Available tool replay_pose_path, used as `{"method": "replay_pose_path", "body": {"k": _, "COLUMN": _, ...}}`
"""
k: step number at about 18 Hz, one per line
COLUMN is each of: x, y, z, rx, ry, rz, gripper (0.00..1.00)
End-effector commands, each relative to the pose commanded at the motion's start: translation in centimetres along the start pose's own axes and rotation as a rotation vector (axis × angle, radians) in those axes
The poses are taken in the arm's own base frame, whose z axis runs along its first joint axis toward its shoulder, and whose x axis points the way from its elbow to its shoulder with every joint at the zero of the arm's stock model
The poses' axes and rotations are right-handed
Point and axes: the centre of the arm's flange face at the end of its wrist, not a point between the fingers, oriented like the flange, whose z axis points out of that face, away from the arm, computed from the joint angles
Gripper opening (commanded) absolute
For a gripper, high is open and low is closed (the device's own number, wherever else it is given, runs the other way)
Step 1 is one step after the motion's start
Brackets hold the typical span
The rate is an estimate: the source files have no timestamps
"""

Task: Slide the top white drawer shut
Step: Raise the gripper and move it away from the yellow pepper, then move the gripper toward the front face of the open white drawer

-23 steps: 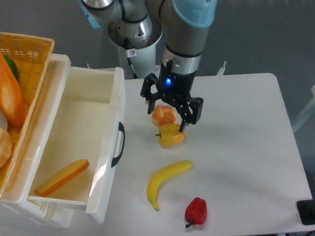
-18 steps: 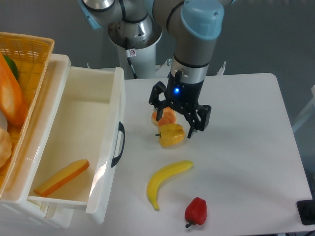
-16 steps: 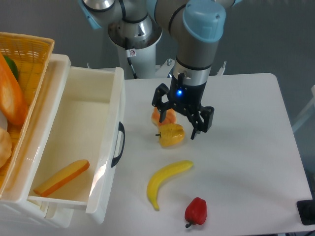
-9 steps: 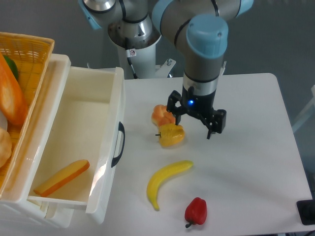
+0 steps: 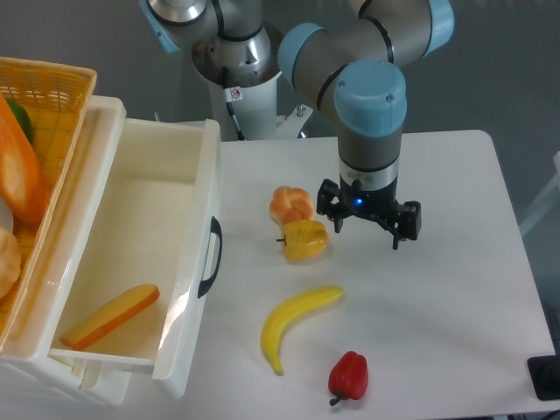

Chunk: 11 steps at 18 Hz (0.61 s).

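One top white drawer (image 5: 131, 254) stands pulled out at left holding one orange wedge (image 5: 109, 316), while the gripper (image 5: 367, 227), fingers spread wide and empty, hovers beside one yellow pepper (image 5: 305, 240), one banana (image 5: 294, 323), one red pepper (image 5: 348, 375); the basket (image 5: 44, 87) is cut off

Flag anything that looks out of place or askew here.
The top white drawer stands pulled far out, with an orange wedge lying inside. The open gripper hovers over the table right of the yellow pepper, well away from the drawer's handle.
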Motion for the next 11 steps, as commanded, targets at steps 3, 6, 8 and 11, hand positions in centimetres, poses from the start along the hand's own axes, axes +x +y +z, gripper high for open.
{"method": "replay_pose_path", "body": {"k": 3, "x": 0.5, "y": -0.3, "z": 1.7, "rx": -0.017, "ry": 0.024, "rz": -0.074, "gripper": 1.00}}
{"method": "replay_pose_path", "body": {"k": 6, "x": 2.4, "y": -1.0, "z": 3.3, "rx": -0.035, "ry": 0.049, "rz": -0.097, "gripper": 1.00}}
{"method": "replay_pose_path", "body": {"k": 8, "x": 4.0, "y": -2.2, "z": 4.1, "rx": -0.036, "ry": 0.070, "rz": -0.078, "gripper": 1.00}}
{"method": "replay_pose_path", "body": {"k": 11, "x": 5.3, "y": -3.1, "z": 5.2, "rx": -0.030, "ry": 0.115, "rz": -0.142, "gripper": 1.00}}
